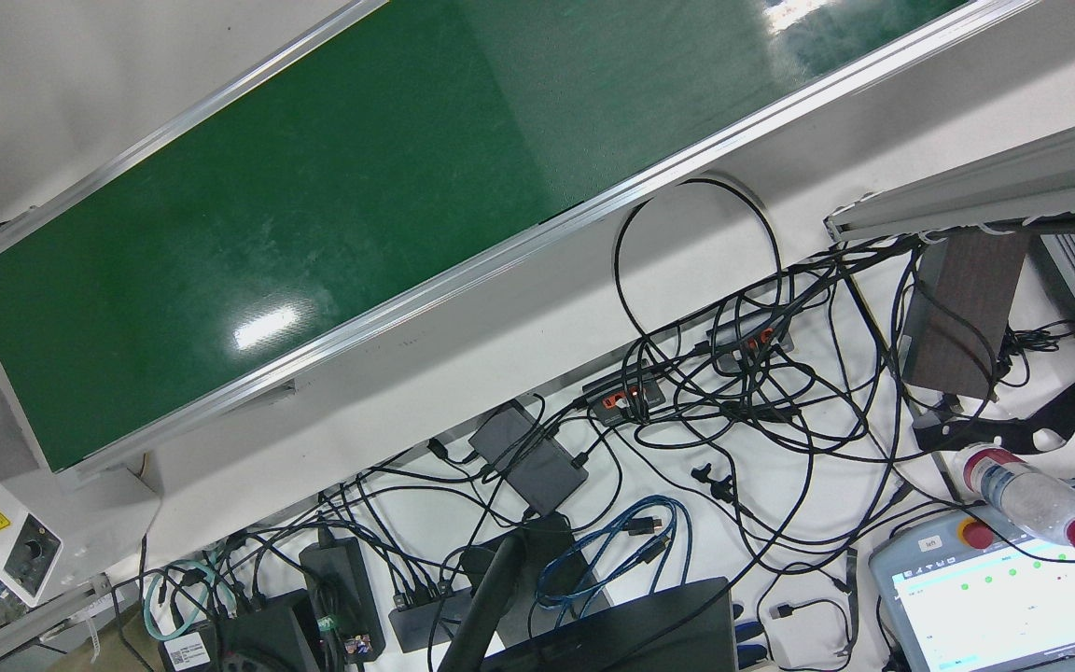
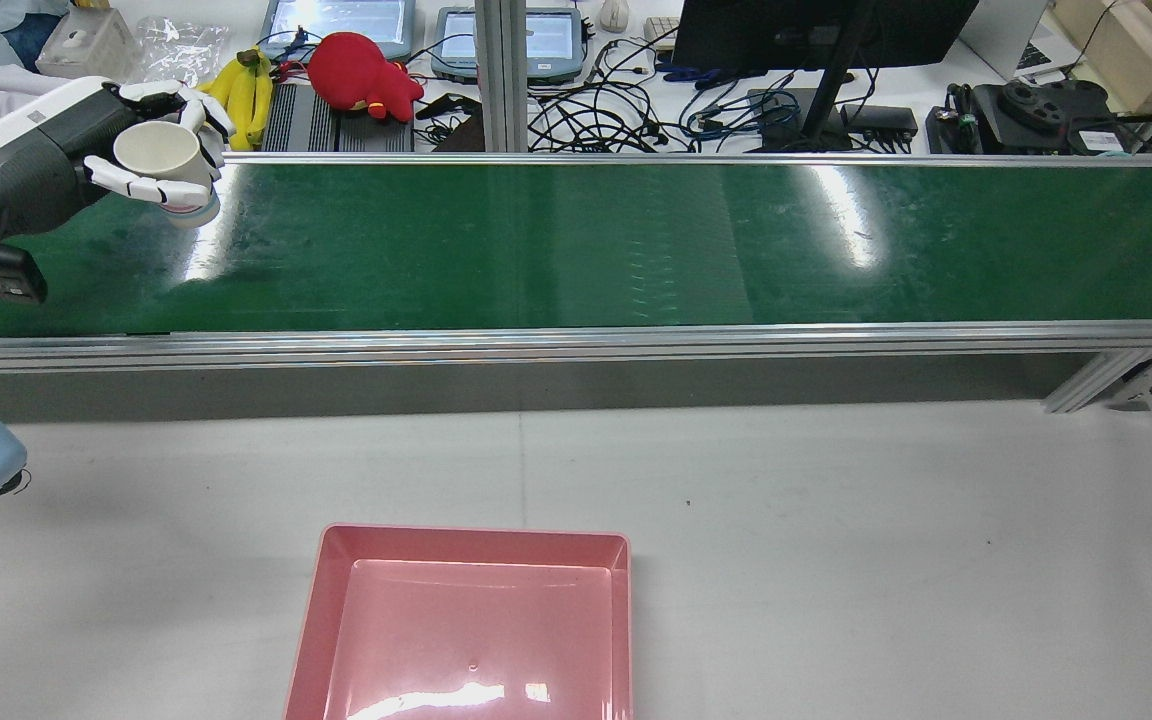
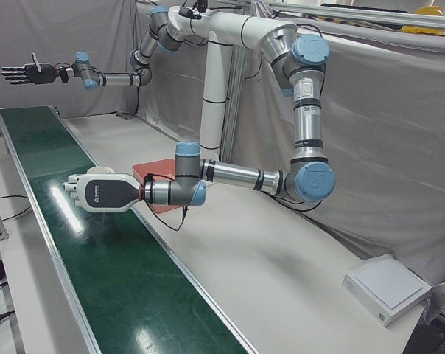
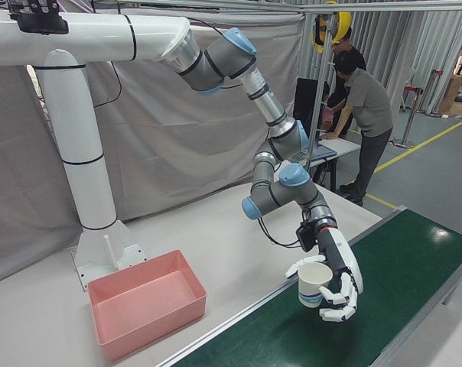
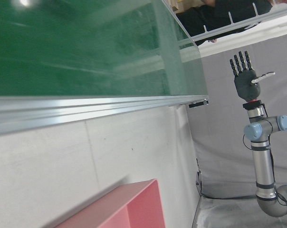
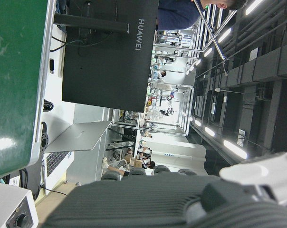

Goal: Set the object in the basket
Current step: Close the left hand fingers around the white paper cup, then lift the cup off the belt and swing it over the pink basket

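My left hand (image 2: 86,150) is shut on a white cup (image 2: 158,160), which it holds above the far left end of the green conveyor belt (image 2: 576,240). In the right-front view the same hand (image 4: 334,279) wraps the cup (image 4: 315,287) from the side, mouth up, just over the belt's near edge. The pink basket (image 2: 476,537) stands empty on the white table, nearer the robot than the belt, also visible as the basket (image 4: 147,306). My right hand (image 3: 22,74) is dark, raised in the air near the belt's other end, open with fingers spread, and shows again as the right hand (image 5: 243,78).
A raised aluminium rail (image 2: 576,345) edges the belt on the basket's side. Beyond the belt lie bananas (image 2: 241,90), a red plush toy (image 2: 361,75), tablets, cables and a monitor (image 2: 816,30). Two people (image 4: 361,99) stand behind the station.
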You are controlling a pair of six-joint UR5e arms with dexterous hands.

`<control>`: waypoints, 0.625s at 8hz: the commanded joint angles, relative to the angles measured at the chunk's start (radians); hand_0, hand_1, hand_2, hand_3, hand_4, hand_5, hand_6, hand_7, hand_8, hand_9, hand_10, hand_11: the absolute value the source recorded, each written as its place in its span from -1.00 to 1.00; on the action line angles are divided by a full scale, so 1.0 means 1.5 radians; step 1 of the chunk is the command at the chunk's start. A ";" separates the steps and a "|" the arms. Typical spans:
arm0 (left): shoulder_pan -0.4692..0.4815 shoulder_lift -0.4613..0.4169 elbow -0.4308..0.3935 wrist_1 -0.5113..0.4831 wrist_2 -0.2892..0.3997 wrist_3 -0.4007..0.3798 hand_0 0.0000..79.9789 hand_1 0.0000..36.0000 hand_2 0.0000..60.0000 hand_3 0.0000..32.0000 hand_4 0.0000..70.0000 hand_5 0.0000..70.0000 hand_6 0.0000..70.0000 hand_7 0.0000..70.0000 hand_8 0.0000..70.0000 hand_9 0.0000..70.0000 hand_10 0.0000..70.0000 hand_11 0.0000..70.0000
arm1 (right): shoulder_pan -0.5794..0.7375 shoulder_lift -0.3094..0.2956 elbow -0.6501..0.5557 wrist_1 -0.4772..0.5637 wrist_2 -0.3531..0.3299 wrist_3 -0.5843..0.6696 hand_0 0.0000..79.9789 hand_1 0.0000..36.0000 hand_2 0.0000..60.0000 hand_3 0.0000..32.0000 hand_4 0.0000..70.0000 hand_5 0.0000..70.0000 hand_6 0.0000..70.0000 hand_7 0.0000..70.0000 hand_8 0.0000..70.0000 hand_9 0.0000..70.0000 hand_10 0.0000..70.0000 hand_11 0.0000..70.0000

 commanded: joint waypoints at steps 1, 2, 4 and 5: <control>0.079 0.011 -0.159 0.104 0.026 0.033 0.31 -0.15 -0.40 -1.00 -0.32 1.00 -0.47 0.22 -0.04 0.33 -0.17 0.23 | 0.000 0.000 0.000 0.001 0.000 0.000 -1.00 -1.00 -1.00 -1.00 -1.00 -1.00 -1.00 -1.00 -1.00 -1.00 -1.00 -1.00; 0.120 0.011 -0.216 0.154 0.028 0.064 0.30 -0.16 -0.38 -1.00 -0.35 1.00 -0.47 0.21 -0.03 0.34 -0.15 0.25 | 0.001 -0.001 0.000 0.001 0.000 0.000 -1.00 -1.00 -1.00 -1.00 -1.00 -1.00 -1.00 -1.00 -1.00 -1.00 -1.00 -1.00; 0.217 0.011 -0.322 0.248 0.028 0.108 0.28 -0.16 -0.30 -1.00 -0.35 1.00 -0.47 0.20 -0.04 0.33 -0.12 0.29 | 0.000 0.000 0.000 0.001 0.000 0.001 -1.00 -1.00 -1.00 -1.00 -1.00 -1.00 -1.00 -1.00 -1.00 -1.00 -1.00 -1.00; 0.270 0.011 -0.355 0.291 0.027 0.141 0.29 -0.16 -0.30 -1.00 -0.35 1.00 -0.47 0.19 -0.04 0.33 -0.13 0.28 | 0.000 0.000 0.000 0.001 0.000 0.000 -1.00 -1.00 -1.00 -1.00 -1.00 -1.00 -1.00 -1.00 -1.00 -1.00 -1.00 -1.00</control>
